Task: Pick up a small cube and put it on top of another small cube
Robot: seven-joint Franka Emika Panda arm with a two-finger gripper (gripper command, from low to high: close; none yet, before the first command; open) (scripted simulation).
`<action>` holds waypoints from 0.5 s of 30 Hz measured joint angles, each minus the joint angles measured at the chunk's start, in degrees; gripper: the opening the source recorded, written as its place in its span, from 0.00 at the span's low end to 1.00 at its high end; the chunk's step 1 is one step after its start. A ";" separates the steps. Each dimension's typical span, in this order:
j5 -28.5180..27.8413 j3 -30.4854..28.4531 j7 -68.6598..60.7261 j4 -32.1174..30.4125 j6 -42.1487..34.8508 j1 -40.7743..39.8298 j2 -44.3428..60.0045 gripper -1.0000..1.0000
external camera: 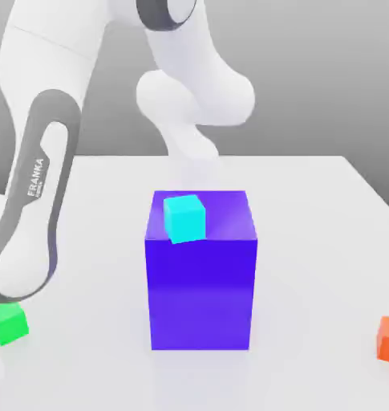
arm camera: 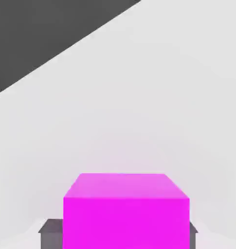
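The small cube (arm camera: 125, 212), plain magenta-pink, sits close up in the hand view on the white table (arm camera: 154, 107). My gripper (arm camera: 120, 234) is down around it. A grey fingertip (arm camera: 51, 232) presses against one side of the cube, and a sliver of the other finger shows at the opposite side. The gripper is shut on the cube, which still looks level with the table surface. In the exterior view, the white arm (external camera: 37, 193) reaches down at the left.
A tall blue-purple block (external camera: 201, 281) stands mid-table with a cyan small cube (external camera: 185, 217) on its top. A green small cube (external camera: 8, 323) lies at the exterior view's lower left, an orange cube (external camera: 388, 338) at its right edge.
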 joint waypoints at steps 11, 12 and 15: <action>-10.13 -11.27 13.19 -16.90 -3.20 5.48 -20.98 0.00; -11.39 -12.25 14.84 -18.91 -2.94 5.82 -22.99 0.00; -10.73 -12.18 15.66 -22.12 -0.30 5.19 -23.73 0.00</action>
